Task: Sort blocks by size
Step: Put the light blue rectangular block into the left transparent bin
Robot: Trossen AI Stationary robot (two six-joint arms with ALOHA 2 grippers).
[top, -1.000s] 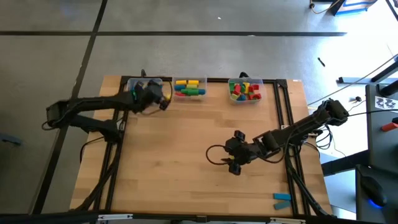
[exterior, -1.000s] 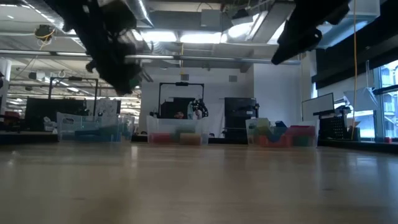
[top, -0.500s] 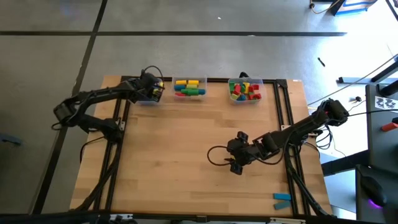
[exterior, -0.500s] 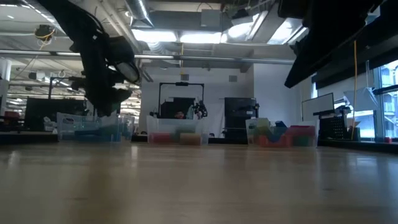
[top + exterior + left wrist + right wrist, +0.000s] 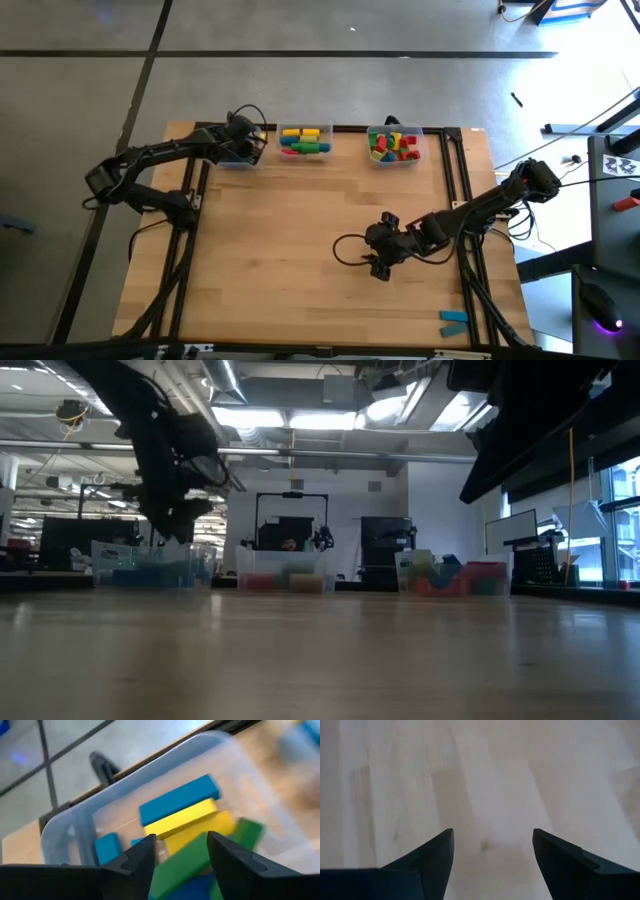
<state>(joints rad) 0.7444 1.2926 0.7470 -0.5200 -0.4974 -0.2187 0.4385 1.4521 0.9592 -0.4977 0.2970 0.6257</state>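
Note:
My left gripper (image 5: 247, 147) hangs open over the far-left clear bin (image 5: 60, 822), fingers slanting down. Inside the bin lie long blocks: a blue one (image 5: 180, 802), a yellow one (image 5: 182, 820) and a green one (image 5: 182, 865), which shows between and beyond my fingers and rests on the others. I cannot see it touching either finger. Above bare wood right of the table's middle, my right gripper (image 5: 376, 264) stands open, with nothing between its fingers (image 5: 492, 840).
Two more clear bins of blocks stand along the far edge: a middle one (image 5: 305, 140) with medium blocks and a right one (image 5: 394, 145) with short ones. Two blue blocks (image 5: 452, 320) lie at the near right corner. Bare wood spans the table's middle.
My left gripper has swung toward the table's far edge and come down a little, and now hangs over the far-left bin. My right gripper has sunk slightly over the bare wood.

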